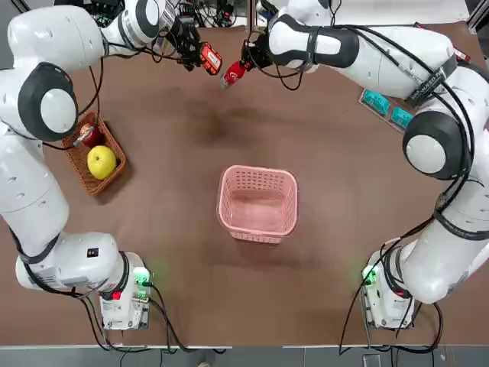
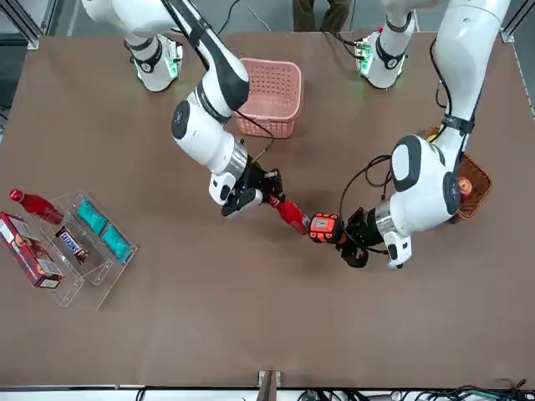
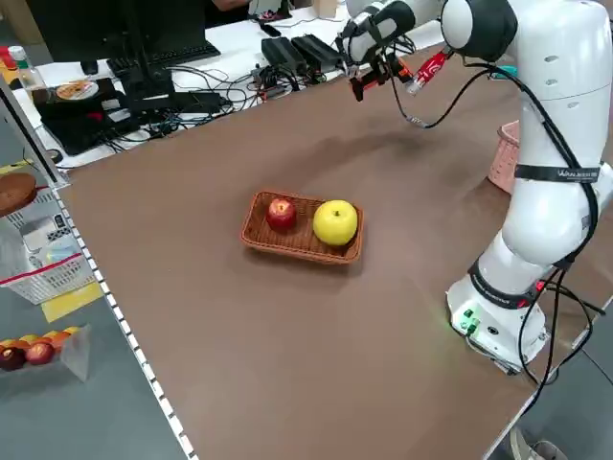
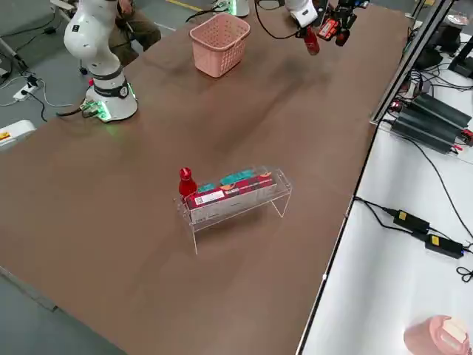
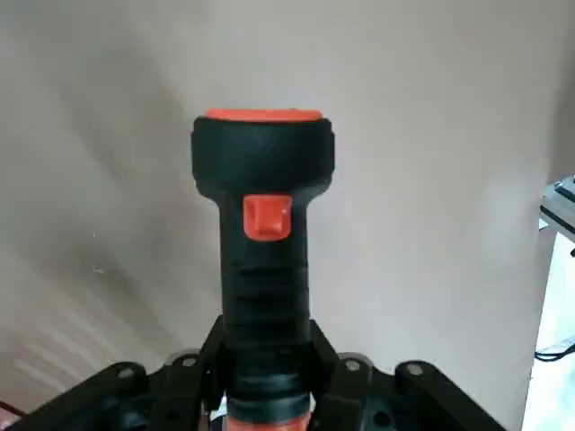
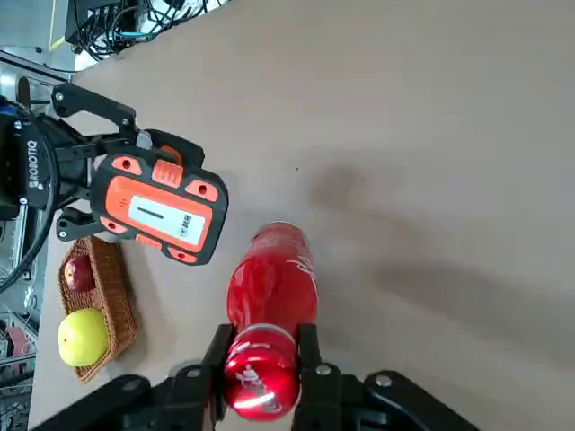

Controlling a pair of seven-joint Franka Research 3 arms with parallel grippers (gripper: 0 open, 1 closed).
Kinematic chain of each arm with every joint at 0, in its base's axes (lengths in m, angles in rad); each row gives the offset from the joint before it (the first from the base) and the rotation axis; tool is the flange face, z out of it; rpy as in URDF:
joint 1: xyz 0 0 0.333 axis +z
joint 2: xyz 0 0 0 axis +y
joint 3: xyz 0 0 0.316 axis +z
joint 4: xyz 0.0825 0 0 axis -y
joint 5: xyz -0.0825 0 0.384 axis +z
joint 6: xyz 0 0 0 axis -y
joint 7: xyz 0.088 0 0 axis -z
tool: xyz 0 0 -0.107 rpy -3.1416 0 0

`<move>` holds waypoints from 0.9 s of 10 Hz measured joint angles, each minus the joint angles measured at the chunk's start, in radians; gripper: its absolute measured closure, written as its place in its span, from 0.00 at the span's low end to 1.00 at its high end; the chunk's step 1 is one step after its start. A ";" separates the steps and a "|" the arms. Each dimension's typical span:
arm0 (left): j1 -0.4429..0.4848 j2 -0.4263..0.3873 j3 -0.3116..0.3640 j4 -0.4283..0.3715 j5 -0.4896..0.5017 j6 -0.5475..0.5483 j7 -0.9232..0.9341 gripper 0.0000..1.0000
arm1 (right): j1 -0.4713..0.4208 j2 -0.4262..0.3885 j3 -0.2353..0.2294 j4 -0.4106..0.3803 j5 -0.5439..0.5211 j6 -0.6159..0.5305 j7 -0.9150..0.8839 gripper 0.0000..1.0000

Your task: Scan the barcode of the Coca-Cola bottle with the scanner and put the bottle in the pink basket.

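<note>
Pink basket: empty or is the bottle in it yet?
Empty. The top view shows the bare floor of the basket; the cola bottle is in the right pincer.

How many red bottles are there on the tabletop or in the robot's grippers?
2: one red bottle held in the right gripper near the scanner, the other at the clear rack.

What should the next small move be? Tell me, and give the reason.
Probably turn the bottle slightly in the right gripper until its barcode meets the scanner. The left gripper holds the scanner close beside it, both well away from the pink basket, and the bottle's side seen here shows white lettering, no barcode.
</note>
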 joint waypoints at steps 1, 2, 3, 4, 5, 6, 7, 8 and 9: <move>0.000 -0.001 0.000 0.000 0.000 0.000 0.000 0.64 | 0.000 -0.003 -0.001 -0.003 0.000 0.000 0.000 0.67; 0.001 -0.001 0.000 0.000 0.000 0.000 0.000 0.64 | -0.001 -0.004 -0.002 -0.005 0.000 0.001 0.000 0.67; 0.001 -0.002 0.000 0.000 0.000 0.000 0.000 0.64 | -0.002 -0.005 -0.003 -0.005 0.000 0.002 0.000 0.67; 0.001 -0.002 0.000 0.000 0.000 0.000 0.000 0.64 | -0.002 -0.005 -0.003 -0.005 0.000 0.002 0.000 0.67; 0.001 -0.002 0.000 0.000 0.000 0.000 0.000 0.64 | -0.003 -0.005 -0.003 -0.006 0.001 0.002 0.003 0.67; 0.001 -0.003 0.000 0.000 0.000 0.000 0.000 0.64 | -0.002 -0.005 -0.003 -0.006 0.001 0.003 0.012 0.67; 0.001 -0.004 0.000 0.000 0.000 0.000 0.000 0.64 | -0.002 -0.005 -0.003 -0.006 0.001 0.004 0.020 0.67; 0.001 -0.004 0.000 0.000 0.000 0.000 0.000 0.64 | -0.002 -0.005 -0.002 -0.006 0.001 0.005 0.022 0.67; 0.001 -0.004 0.000 0.000 0.000 0.000 0.000 0.64 | -0.002 -0.005 -0.002 -0.006 0.001 0.005 0.022 0.67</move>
